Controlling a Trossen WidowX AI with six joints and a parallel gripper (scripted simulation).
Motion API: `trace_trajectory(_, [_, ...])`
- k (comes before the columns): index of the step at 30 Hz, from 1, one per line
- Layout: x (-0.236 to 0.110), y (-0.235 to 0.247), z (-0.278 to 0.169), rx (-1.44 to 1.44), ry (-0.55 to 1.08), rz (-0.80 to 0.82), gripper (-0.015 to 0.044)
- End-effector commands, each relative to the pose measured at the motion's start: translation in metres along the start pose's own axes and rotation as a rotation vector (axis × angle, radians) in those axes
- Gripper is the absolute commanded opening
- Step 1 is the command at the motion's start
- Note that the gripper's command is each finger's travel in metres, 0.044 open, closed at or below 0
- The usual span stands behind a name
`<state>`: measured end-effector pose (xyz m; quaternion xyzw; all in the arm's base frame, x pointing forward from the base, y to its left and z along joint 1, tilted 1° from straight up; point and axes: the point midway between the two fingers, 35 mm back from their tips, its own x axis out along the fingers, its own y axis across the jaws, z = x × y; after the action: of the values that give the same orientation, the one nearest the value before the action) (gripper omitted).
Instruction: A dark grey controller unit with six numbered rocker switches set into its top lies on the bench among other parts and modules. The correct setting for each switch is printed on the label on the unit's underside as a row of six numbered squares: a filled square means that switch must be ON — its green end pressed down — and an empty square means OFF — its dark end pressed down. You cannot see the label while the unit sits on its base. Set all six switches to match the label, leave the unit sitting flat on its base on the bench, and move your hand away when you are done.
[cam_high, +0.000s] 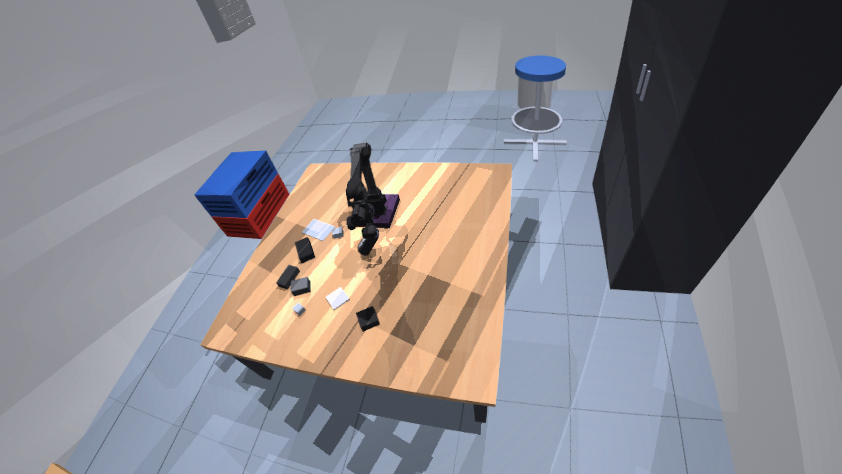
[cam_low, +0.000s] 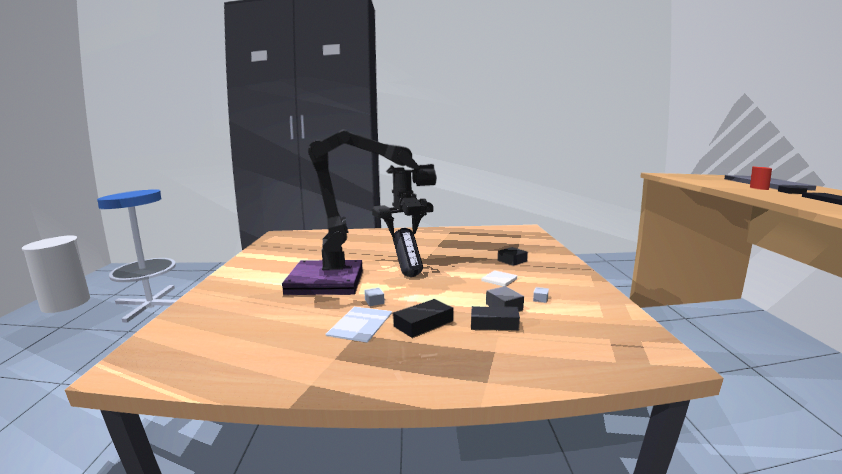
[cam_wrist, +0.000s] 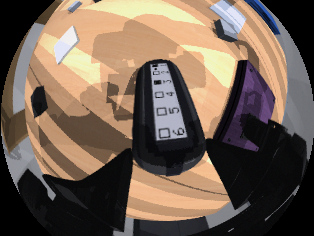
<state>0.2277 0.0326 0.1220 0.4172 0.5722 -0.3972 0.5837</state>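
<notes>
The dark grey controller unit (cam_high: 367, 243) (cam_low: 401, 256) (cam_wrist: 169, 161) is held tilted steeply above the bench. My gripper (cam_low: 404, 233) (cam_wrist: 170, 148) is shut on its upper end, with one finger on each side. The white label (cam_low: 410, 247) (cam_wrist: 171, 120) on its underside faces the wrist camera. In the wrist view, squares 1 and 3 look filled, square 1 being small and foreshortened. Squares 2, 4, 5 and 6 are empty. The six rocker switches face away and are hidden, so their settings cannot be seen.
The purple arm base (cam_high: 385, 218) (cam_low: 321, 279) (cam_wrist: 247, 107) stands beside the unit. Dark blocks (cam_high: 304, 250) (cam_low: 423, 317), small light cubes (cam_low: 374, 296) and white flat plates (cam_high: 337, 297) (cam_low: 359, 324) lie on the bench. Another black block (cam_high: 367, 318) (cam_low: 512, 256) lies farther off.
</notes>
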Motion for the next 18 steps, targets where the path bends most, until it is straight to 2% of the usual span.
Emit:
trace_trajectory(1, [0.000, 0.000, 0.008, 0.003, -0.017, -0.004, 0.0336])
trace_trajectory(18, [-0.005, 0.000, 0.022, 0.003, -0.018, -0.004, 0.0336])
